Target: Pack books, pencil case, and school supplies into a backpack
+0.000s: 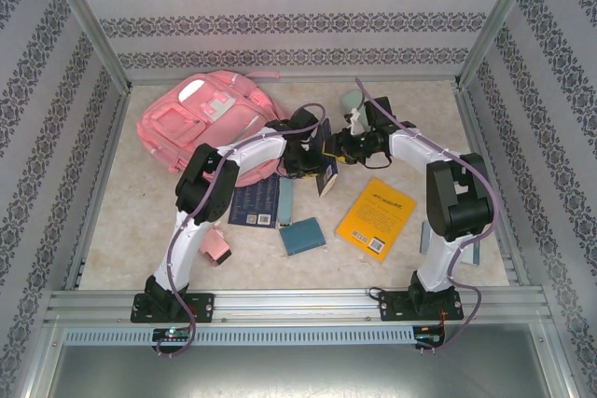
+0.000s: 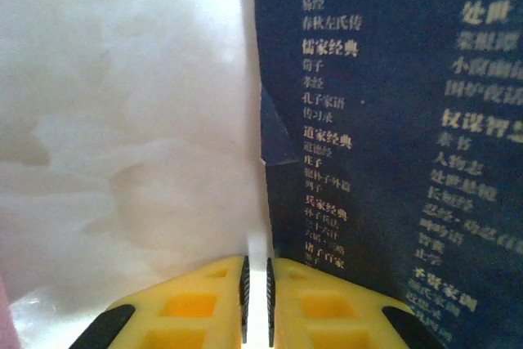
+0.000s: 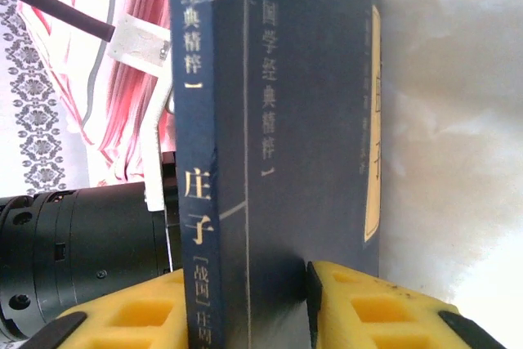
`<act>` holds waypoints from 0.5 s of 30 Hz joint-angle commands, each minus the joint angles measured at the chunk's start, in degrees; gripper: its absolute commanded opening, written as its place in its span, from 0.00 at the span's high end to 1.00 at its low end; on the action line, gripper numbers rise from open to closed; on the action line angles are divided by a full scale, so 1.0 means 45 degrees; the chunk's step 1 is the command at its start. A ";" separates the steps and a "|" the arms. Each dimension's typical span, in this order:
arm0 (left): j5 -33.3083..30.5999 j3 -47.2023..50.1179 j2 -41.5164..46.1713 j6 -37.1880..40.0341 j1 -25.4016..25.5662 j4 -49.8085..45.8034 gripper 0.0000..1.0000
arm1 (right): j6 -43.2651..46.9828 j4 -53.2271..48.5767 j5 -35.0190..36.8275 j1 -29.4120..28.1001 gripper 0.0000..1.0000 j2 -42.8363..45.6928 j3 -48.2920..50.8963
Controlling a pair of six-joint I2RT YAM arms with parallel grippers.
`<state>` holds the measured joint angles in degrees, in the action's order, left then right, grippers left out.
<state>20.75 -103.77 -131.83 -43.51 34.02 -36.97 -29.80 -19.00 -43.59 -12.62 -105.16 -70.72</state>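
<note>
A dark navy book (image 1: pixel 327 174) stands on edge at mid-table between my two grippers. My right gripper (image 3: pixel 245 300) is closing across its spine (image 3: pixel 196 202) and front cover. My left gripper (image 2: pixel 257 300) is shut on a thin white edge beside the book's printed back cover (image 2: pixel 384 145). The pink backpack (image 1: pixel 210 123) lies at the back left. A second navy book (image 1: pixel 255 202) and the yellow-orange book (image 1: pixel 376 216) lie flat on the table. The mint pencil case (image 1: pixel 353 100) rests behind the grippers. A dark-teal block (image 1: pixel 302 236), a light-teal bar (image 1: pixel 285 200) and a pink boxy piece (image 1: pixel 217 246) lie near the front.
Patterned walls and metal posts (image 1: pixel 93 34) close in the table on three sides. A rail (image 1: pixel 298 303) runs along the near edge by the arm bases. A pale flat piece (image 1: pixel 425 235) lies beside the right arm.
</note>
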 commanded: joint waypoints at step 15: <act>-0.1109 -0.0650 0.1691 0.2116 -0.0175 -0.1643 0.73 | 0.0537 -0.1185 0.1298 0.0407 1.00 0.0537 0.0079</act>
<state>17.98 -103.88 -129.80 -37.54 33.93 -40.40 -27.46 -23.81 -38.33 -11.00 -105.14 -70.76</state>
